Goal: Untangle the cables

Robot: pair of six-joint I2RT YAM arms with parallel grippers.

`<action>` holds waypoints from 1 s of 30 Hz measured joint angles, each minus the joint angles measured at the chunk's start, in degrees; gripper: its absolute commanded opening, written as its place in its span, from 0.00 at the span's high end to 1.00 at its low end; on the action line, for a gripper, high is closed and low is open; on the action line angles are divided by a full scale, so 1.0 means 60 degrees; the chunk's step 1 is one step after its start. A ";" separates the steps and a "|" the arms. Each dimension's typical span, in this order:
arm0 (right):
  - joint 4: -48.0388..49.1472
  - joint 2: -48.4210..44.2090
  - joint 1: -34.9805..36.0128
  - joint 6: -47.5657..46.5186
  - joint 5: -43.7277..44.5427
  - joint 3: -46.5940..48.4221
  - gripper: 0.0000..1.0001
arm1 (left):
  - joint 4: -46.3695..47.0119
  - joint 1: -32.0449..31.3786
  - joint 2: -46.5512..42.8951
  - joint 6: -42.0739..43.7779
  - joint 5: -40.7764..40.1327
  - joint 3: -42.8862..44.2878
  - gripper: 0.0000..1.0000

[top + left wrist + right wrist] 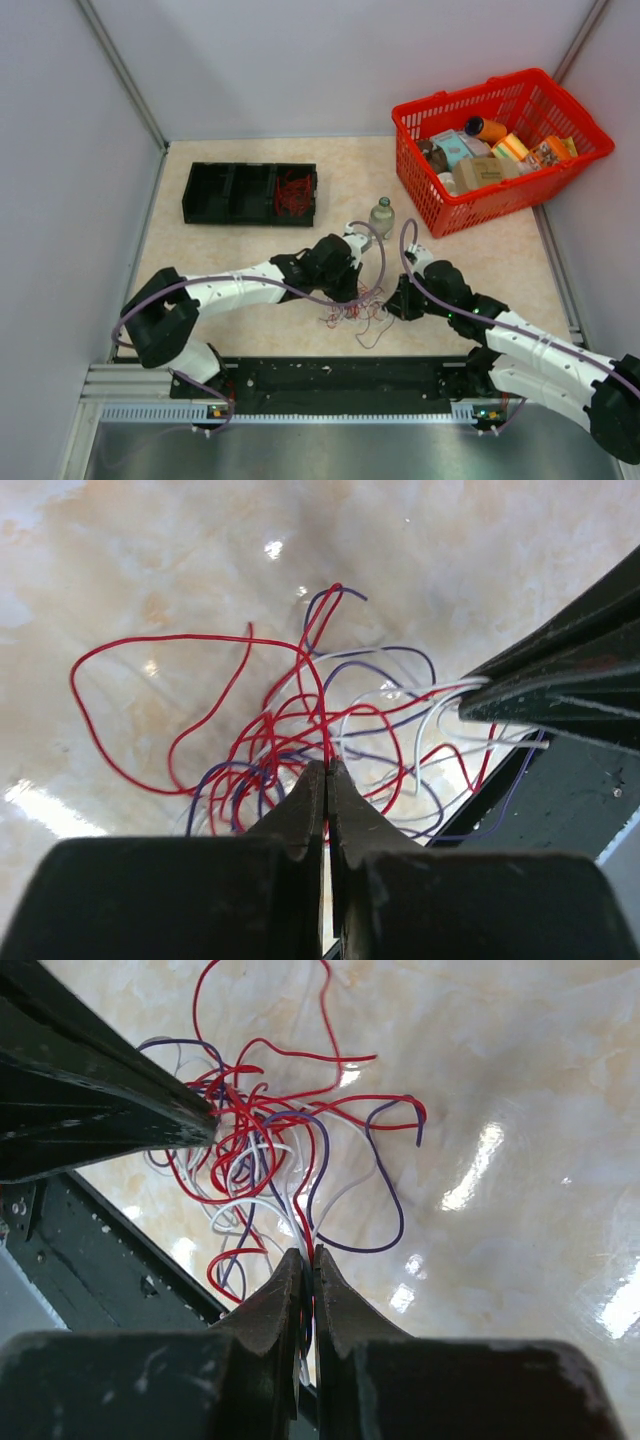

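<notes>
A tangle of thin red, white and purple-blue cables [355,312] lies on the table between the two arms. In the left wrist view the tangle [300,730] spreads just beyond my left gripper [327,768], which is shut on a red cable. In the right wrist view the tangle [265,1160] lies ahead of my right gripper [307,1255], which is shut on several strands, white, red and purple. Both grippers [352,290] [397,300] sit low at opposite sides of the tangle. The other gripper's dark finger shows in each wrist view.
A black tray [250,192] with three compartments stands at the back left, a red cable bunch [293,192] in its right one. A small bottle [382,215] stands behind the tangle. A red basket [500,145] of groceries is at the back right. A black rail [340,380] runs along the near edge.
</notes>
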 measured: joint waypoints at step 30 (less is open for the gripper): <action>-0.4095 -0.2535 -0.1268 0.3599 0.6280 -0.0018 1.00 | -0.3075 -0.0015 -0.9843 0.4707 -1.1224 0.5424 1.00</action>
